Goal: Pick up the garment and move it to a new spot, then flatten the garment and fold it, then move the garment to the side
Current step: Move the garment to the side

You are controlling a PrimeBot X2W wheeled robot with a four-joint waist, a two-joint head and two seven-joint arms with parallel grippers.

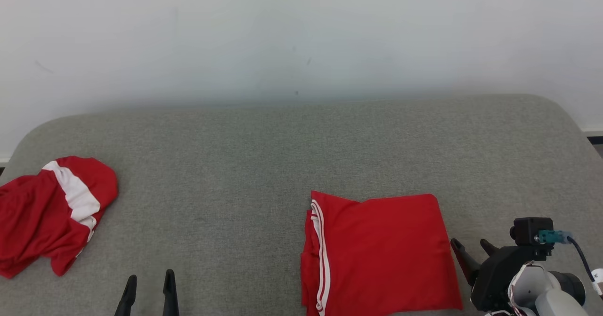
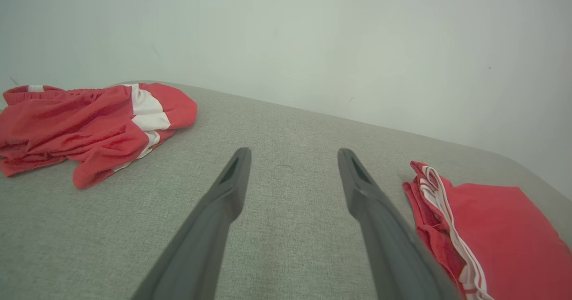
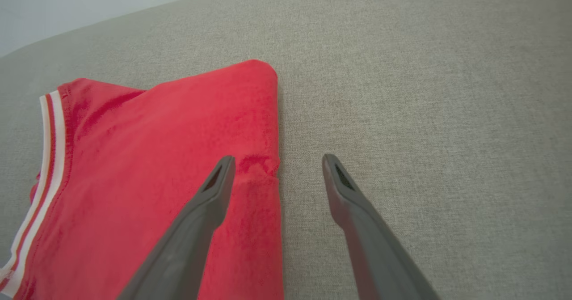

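Your red, white-trimmed fabric garment [image 1: 381, 255] lies folded at five o'clock on the grey cloth-covered table [image 1: 264, 156], left fingers [image 1: 169, 291] and right fingers [image 1: 462, 258] both spread and empty, so seemingly only the sideways move remains, while a crumpled red-and-white garment [image 1: 52, 212] sits at nine o'clock.

This is a plain indoor room; whether it is a home or a test room cannot be told for sure. A broad padded surface [image 1: 301, 137], covered in grey woven cloth and rounded at its corners, stands right against a white painted wall [image 1: 301, 33] that carries a few small dark marks and scuffs. At the far right a dark skirting strip [image 1: 594, 140] runs along the foot of that wall. A folded garment [image 1: 381, 255] and a crumpled garment [image 1: 47, 212], both red with white trim, lie well apart on the cloth, giving the place the look of a laundry-folding spot.
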